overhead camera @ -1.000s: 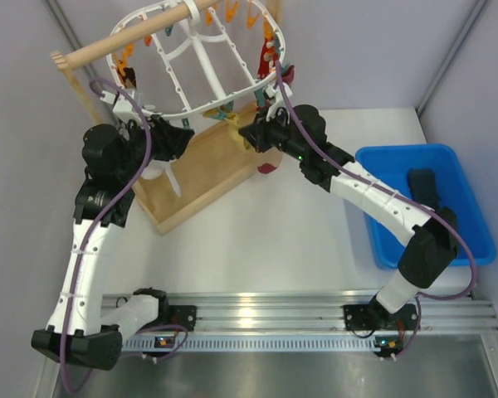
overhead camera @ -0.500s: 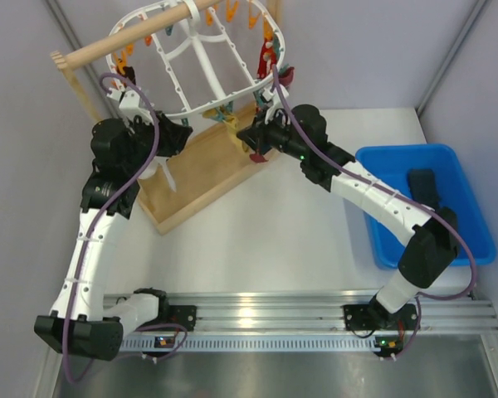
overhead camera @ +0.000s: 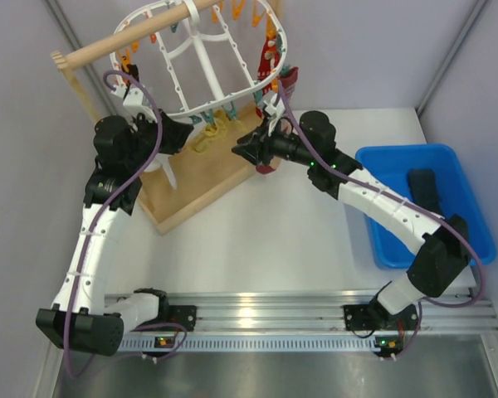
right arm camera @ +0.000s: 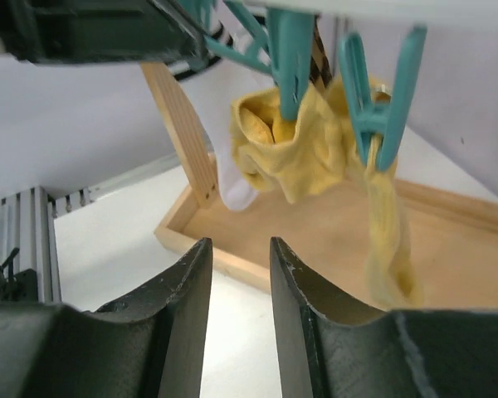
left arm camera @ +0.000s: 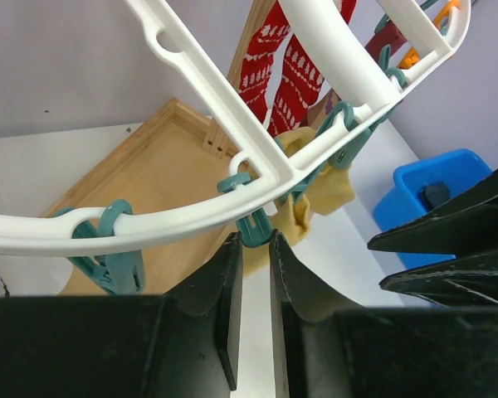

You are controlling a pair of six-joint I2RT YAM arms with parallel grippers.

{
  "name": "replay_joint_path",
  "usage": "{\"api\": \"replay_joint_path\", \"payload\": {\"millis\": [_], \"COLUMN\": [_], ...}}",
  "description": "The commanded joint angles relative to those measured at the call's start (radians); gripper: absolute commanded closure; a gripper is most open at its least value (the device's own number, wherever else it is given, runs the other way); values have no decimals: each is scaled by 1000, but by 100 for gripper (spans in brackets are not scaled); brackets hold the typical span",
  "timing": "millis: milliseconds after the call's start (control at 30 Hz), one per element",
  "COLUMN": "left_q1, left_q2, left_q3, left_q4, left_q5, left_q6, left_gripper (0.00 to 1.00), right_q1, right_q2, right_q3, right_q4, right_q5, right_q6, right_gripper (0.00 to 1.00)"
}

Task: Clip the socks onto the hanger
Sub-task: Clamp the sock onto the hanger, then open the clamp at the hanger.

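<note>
The white oval hanger (overhead camera: 201, 62) hangs from a wooden rod, its rim lined with teal and orange clips. A tan-yellow sock (overhead camera: 209, 133) hangs from two teal clips on the near rim; it also shows in the right wrist view (right arm camera: 303, 149) and the left wrist view (left arm camera: 324, 178). A red patterned sock (left arm camera: 286, 70) hangs farther back. My left gripper (overhead camera: 181, 133) is under the rim, its jaws (left arm camera: 253, 242) pinched on the tail of a teal clip (left arm camera: 255, 225). My right gripper (overhead camera: 242, 150) is open and empty (right arm camera: 239, 247), just below and in front of the yellow sock.
The wooden base tray (overhead camera: 203, 174) sits under the hanger, with an upright post (right arm camera: 183, 124). A white sock (right arm camera: 236, 192) hangs near the post. A blue bin (overhead camera: 452, 240) at the right holds a dark sock (overhead camera: 422, 186). The aluminium rail (overhead camera: 266, 311) runs along the near edge.
My left gripper stayed at the hanger's near rim and closed on a teal clip. My right gripper drew back and down from the rim, leaving the yellow sock hanging from the clips.
</note>
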Motion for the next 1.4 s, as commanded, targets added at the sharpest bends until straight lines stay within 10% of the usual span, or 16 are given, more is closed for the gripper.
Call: {"api": "replay_joint_path", "payload": {"millis": [0,667,1367], "left_q1": [3,3,3], "left_q2": [-1,-34,-29], "left_q3": [21,63,119], "left_q4": [54,-64,-188], "left_q5": [21,11,18], "left_q6": [-6,8,60], "left_gripper": [96,100,100], "right_q1": [4,177,137], "right_q2": [-49,192,290], "right_q3": [35,147,227], "right_q4": [178,334,434], "right_q5": [-98,94,53], "right_q6": [-19,-376,-353], "right_gripper": [66,61,53]}}
